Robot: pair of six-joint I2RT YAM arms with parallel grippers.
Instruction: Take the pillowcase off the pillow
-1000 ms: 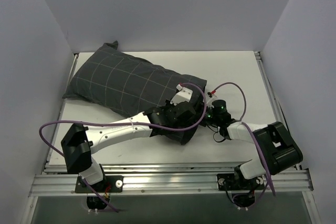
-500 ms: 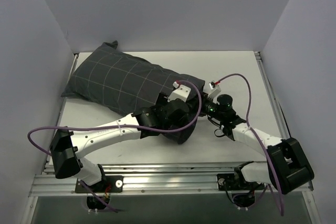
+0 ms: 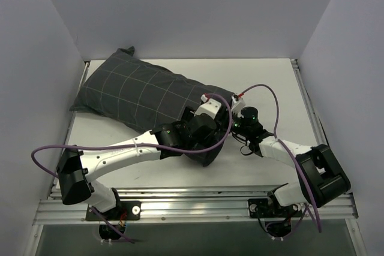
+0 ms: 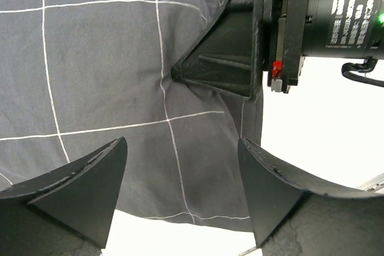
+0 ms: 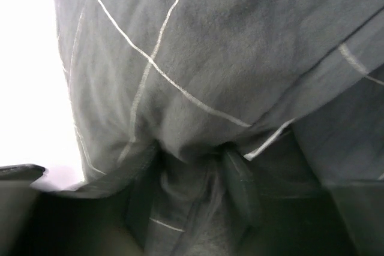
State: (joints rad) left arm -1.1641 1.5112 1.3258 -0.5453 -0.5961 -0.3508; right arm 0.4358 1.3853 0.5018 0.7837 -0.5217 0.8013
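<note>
The pillowcase (image 3: 138, 97) lies slantwise from the far left corner to mid-table. It is stuffed full with the pillow hidden inside, so the stripping looks barely begun. At its near end the left gripper (image 4: 180, 148) hovers over the cloth, spread wide and holding nothing. The right gripper (image 5: 192, 175) is clenched on a bunched fold. Next, I judge, the left should pin the bulk while the right draws the cloth off. Plain pale walls (image 3: 192, 10) box in a white table (image 3: 264, 82).

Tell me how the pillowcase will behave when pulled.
Probably floppy: the pillowcase puckers where the right gripper pinches it. Likely thin and light, since its free edge drapes in soft folds. Its stuffed far end may drag along.
</note>
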